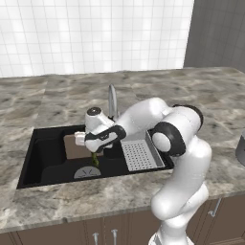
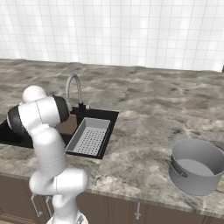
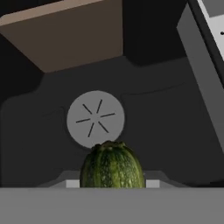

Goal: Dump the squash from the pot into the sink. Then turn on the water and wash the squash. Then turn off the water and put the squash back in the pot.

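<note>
1. The grey-brown veined stone counter looks like polished marble, smooth with a faint sheen.
2. The black rectangular recessed sink is matt and smooth; its round grey drain is flat, dull metal with cut slits.
3. The grey brushed-metal cylindrical pot, lower right of the right base view, has a satin finish.
4. The dark green ribbed squash has a slightly glossy, streaked skin.
5. The grey perforated rectangular strainer tray looks like matt metal.
6. The white tiled wall is glossy.
</note>
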Controlling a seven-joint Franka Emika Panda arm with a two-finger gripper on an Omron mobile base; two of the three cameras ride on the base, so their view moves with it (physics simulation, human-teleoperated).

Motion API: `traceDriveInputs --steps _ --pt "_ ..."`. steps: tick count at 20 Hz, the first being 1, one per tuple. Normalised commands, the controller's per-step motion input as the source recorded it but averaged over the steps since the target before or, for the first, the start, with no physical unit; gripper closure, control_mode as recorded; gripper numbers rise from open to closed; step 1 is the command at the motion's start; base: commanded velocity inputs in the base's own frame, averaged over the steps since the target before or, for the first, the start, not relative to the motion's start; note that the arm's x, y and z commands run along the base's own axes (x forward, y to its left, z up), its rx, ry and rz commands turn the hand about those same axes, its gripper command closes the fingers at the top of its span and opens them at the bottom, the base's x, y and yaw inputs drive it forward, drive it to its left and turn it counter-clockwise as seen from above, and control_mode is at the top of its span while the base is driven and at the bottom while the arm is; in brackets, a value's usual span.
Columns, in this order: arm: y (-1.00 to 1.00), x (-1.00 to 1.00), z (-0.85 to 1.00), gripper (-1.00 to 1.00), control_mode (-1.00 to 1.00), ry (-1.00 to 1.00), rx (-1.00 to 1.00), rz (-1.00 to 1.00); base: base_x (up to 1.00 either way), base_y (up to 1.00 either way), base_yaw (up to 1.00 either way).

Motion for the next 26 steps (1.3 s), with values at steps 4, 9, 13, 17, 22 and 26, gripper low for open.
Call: traceDriveInputs --steps 4,9,13,17,22,26 --pt "0.01 -0.82 0.83 1.0 -1.0 -0.01 0.01 0.0 0.0 0.0 0.0" --pt "-0.1 -0.76 0.82 1.0 -1.0 -0.01 0.0 0.0 0.0 0.0 0.0" --pt "-0.53 -0.5 0.82 1.0 -1.0 0.0 0.0 0.0 0.0 0.0 0.0" --pt "-0.89 -0.44 0.57 1.0 -1.0 0.0 0.0 0.0 0.0 0.0 0.0" --pt "-1.0 -0.39 0.38 1.0 -1.0 0.0 0.0 0.0 0.0 0.0 0.0" --pt "-1.0 -0.1 0.23 1.0 -1.0 0.02 0.0 -0.06 0.0 0.0 0.0"
